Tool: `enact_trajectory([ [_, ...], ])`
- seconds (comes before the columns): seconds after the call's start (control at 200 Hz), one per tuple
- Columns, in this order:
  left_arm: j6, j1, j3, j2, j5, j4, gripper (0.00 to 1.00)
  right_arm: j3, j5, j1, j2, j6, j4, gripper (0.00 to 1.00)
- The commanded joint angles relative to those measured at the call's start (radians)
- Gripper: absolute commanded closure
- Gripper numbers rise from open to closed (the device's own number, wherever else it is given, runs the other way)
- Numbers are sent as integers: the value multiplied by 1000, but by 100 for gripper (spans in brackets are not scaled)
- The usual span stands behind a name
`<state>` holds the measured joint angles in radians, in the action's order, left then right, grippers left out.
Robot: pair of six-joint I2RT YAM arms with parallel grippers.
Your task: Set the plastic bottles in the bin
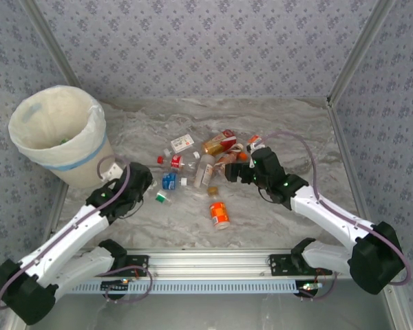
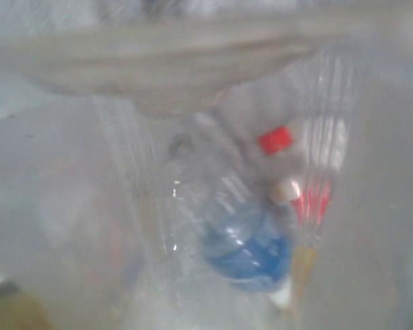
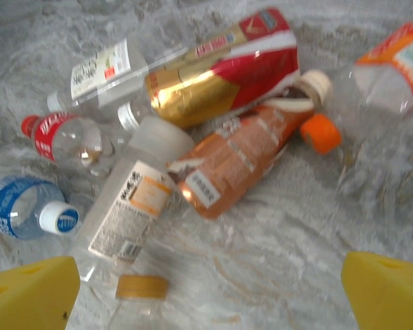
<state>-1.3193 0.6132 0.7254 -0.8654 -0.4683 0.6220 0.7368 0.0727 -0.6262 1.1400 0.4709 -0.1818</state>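
**Overhead view.** The bin (image 1: 55,130), cream-white with a translucent liner and a pale blue band, stands upright at the far left corner of the marbled counter (image 1: 289,130). The plastic bottles (image 1: 199,161) lie scattered on their sides around the centre of the counter, well apart from the bin. One orange-labelled bottle (image 1: 219,214) lies alone, closer to the near edge than the rest. The left fingers (image 1: 141,182) are raised between the bin and the scatter, near a blue-labelled bottle (image 1: 168,181). Whether they are open or closed cannot be told: from above they read as a dark mass. The right fingers (image 1: 239,173) sit at the right side of the scatter.

**Left wrist view.** The picture is heavily blurred. A blurred blue bottle (image 2: 248,251) and a red cap (image 2: 275,139) can be made out.

**Right wrist view.** The yellow tips of the right fingers (image 3: 27,289) stand wide apart at the lower corners and hold nothing. Bare counter and a tan-capped bottle (image 3: 141,287) lie between them. Beyond them lie:
- a white bottle (image 3: 131,206)
- an orange-brown bottle (image 3: 241,161), with an orange cap (image 3: 321,132) beside its far end
- a red-and-gold pack (image 3: 220,69), resting against the orange-brown bottle
- a red-labelled bottle (image 3: 69,137)

All of these lie flat on the counter.
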Motion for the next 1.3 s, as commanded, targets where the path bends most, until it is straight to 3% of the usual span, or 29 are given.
enact_trajectory([
  [0.0,293,-5,104,33,-54,-37,100,-37,25,-59,-41,93,-109,0],
  [0.195,563,-24,269,8,-21,-97,100,-117,74,-244,-98,139,-111,0],
  [0.41,797,-88,573,-144,28,-91,100,-149,173,-440,-103,133,-125,0],
  [0.53,906,-133,702,-215,-29,-110,100,-142,240,-502,-54,141,-154,0],
  [0.745,1032,-289,902,-326,-103,-103,100,-102,198,-529,97,94,-132,0],
  [0.845,1086,-379,946,-365,-248,-103,100,-65,206,-534,181,90,-148,0],
  [0.949,1098,-507,995,-408,-325,-73,99,-34,205,-538,251,79,-140,0],
  [1.124,1083,-690,1041,-465,-289,-37,96,2,211,-539,323,55,-143,1],
  [1.294,1035,-813,1085,-559,-225,45,91,16,228,-535,355,54,-151,3],
])
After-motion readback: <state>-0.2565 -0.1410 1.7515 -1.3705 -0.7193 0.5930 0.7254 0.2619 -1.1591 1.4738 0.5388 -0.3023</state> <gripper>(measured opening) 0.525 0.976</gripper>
